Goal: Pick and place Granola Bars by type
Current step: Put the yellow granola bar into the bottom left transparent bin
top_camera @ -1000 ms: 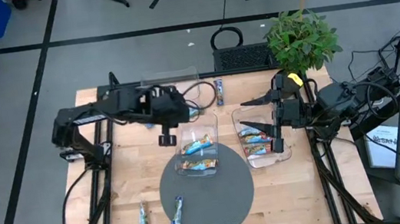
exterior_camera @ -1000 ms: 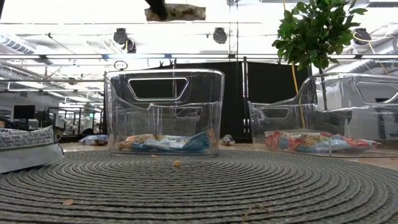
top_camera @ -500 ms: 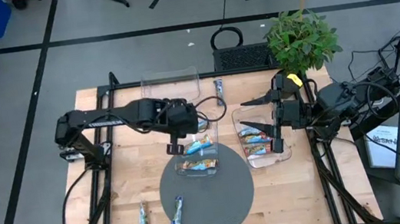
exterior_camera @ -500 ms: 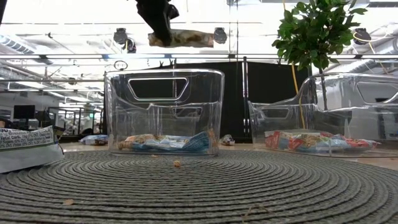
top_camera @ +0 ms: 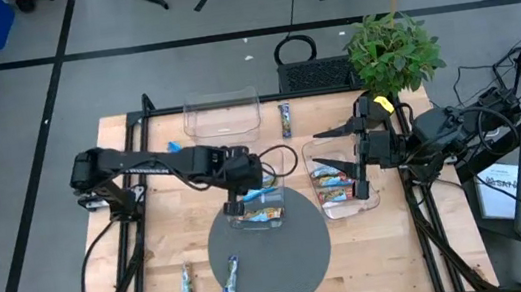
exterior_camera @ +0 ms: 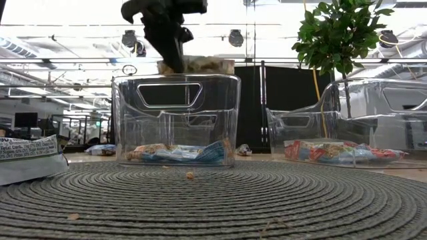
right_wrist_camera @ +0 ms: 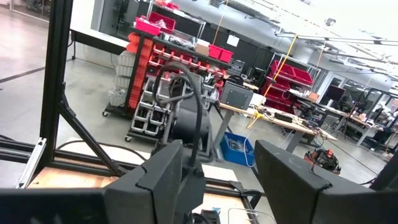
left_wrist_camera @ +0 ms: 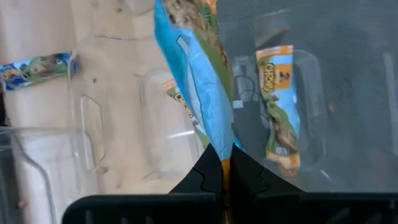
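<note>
My left gripper (top_camera: 233, 207) is shut on a tan and light-blue granola bar (left_wrist_camera: 198, 74) over the middle clear bin (top_camera: 281, 189). In the low view the bar (exterior_camera: 200, 65) hangs level at the bin's rim (exterior_camera: 177, 77). Two like bars (exterior_camera: 177, 153) lie on that bin's floor. My right gripper (top_camera: 357, 166) waits open above the right clear bin (top_camera: 373, 197), which holds red-marked bars (top_camera: 331, 182). Two more bars (top_camera: 187, 287) (top_camera: 229, 278) lie near the table's front edge, and another (top_camera: 285, 118) lies at the far side. My left gripper pinches one end of the bar (left_wrist_camera: 214, 142) between its two fingers (left_wrist_camera: 208, 171). The fingers come from above, slanting down (exterior_camera: 167, 40). The bar sticks out sideways from them, about level, lifted clear, just above the bin's rim.
A round grey woven mat (top_camera: 270, 256) lies at the front middle, under the middle bin's near end. An empty clear bin (top_camera: 222, 116) stands at the far side. A potted plant (top_camera: 392, 51) stands at the far right corner.
My left gripper has carried the bar toward the table's near edge and a little right, over the middle bin, and has come down until the bar hangs at the bin's rim. It has stayed shut on the bar, which has kept level.
</note>
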### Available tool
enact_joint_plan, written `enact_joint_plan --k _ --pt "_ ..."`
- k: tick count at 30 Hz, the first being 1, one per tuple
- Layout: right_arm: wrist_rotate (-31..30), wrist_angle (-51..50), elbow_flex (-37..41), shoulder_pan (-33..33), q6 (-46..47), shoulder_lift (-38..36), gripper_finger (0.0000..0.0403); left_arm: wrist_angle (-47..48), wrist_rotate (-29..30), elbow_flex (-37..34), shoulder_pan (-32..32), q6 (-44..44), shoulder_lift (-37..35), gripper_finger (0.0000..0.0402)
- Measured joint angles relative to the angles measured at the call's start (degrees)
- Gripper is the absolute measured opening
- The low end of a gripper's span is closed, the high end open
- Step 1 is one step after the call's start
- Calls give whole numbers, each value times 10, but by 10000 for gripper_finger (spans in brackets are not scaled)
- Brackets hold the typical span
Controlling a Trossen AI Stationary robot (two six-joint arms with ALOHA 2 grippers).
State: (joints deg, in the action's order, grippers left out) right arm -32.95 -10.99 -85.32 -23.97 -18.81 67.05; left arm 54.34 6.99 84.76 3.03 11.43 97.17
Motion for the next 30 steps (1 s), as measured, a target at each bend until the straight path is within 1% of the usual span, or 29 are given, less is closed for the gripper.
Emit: enact_joint_plan --k 5,8,13,24,30 --pt "0 0 0 0 1 0 192 -32 -1 -44 5 -15 0 6" --pt "0 0 0 0 1 0 192 -52 -14 -67 7 -22 0 6" --pt "0 0 0 0 1 0 192 -93 -16 -97 15 -32 0 6" --pt "0 0 0 0 1 0 192 -176 -44 -177 16 -76 0 6" --pt "0 0 0 0 0 0 192 -197 -46 -197 16 -85 0 6"
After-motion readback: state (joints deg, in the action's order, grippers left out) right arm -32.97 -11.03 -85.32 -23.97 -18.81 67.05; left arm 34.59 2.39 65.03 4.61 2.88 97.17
